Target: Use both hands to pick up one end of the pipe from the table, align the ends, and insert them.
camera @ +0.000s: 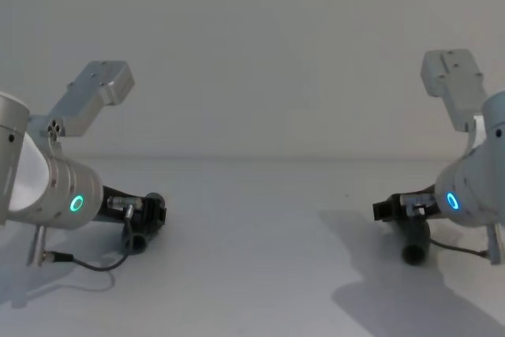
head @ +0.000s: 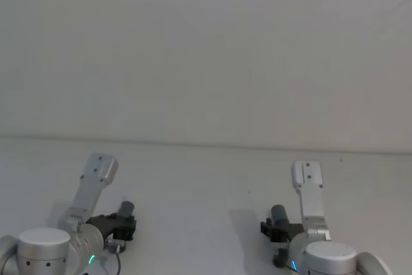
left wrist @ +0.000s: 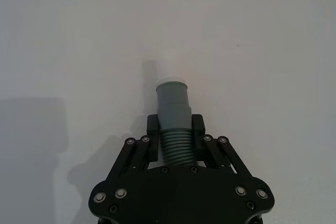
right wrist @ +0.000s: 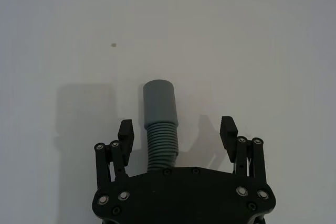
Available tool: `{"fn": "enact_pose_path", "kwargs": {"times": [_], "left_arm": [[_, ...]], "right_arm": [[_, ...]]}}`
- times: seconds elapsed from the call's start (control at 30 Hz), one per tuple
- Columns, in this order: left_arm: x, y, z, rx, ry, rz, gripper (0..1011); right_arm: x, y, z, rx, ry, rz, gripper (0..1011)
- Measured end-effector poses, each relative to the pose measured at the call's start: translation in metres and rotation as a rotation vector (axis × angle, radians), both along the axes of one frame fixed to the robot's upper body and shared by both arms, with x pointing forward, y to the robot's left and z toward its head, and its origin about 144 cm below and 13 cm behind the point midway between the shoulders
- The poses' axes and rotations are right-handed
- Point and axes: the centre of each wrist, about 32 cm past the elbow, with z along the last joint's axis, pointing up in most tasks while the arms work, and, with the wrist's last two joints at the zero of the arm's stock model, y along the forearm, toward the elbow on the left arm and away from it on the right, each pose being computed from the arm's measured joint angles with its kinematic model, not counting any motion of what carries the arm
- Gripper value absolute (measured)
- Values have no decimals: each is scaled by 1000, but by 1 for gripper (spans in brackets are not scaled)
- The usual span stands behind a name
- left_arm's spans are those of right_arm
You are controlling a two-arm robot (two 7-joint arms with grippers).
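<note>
One pipe piece (left wrist: pixel 173 114), dark grey with a ribbed middle and a white plug tip (left wrist: pixel 172 80), points away from my left gripper (left wrist: pixel 175 129), which is shut on its ribs. This shows at the lower left in the head view, with the left gripper (head: pixel 119 227) and its pipe piece (head: pixel 126 209) low over the table (head: pixel 206 191). The other pipe piece (right wrist: pixel 160 114), ending in a dark grey socket, lies between the spread fingers of my right gripper (right wrist: pixel 177 129), closer to one finger (right wrist: pixel 126 129) and clamped by neither. The right gripper (head: pixel 275 230) is at the lower right.
The off-white table (camera: pixel 252 219) runs back to a plain wall. A thin cable (camera: pixel 87 262) hangs in a loop between the left arm and its gripper. In the chest view the left gripper (camera: pixel 150 211) and the right gripper (camera: pixel 387 209) face each other across a wide gap.
</note>
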Motion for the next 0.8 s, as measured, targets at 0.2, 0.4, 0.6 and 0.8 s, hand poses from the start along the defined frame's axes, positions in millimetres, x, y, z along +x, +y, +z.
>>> {"fn": "enact_pose_path", "kwargs": {"times": [0.2, 0.4, 0.6, 0.8], "left_arm": [[0, 0, 0, 0, 0, 0, 334], [0, 0, 0, 0, 0, 0, 334], [0, 0, 0, 0, 0, 0, 334], [0, 0, 0, 0, 0, 0, 334]], "right_arm": [[0, 2, 0, 11, 16, -4, 1000], [0, 4, 0, 18, 29, -5, 1000], [0, 4, 0, 23, 38, -6, 951], [0, 5, -1, 27, 41, -6, 806]]}}
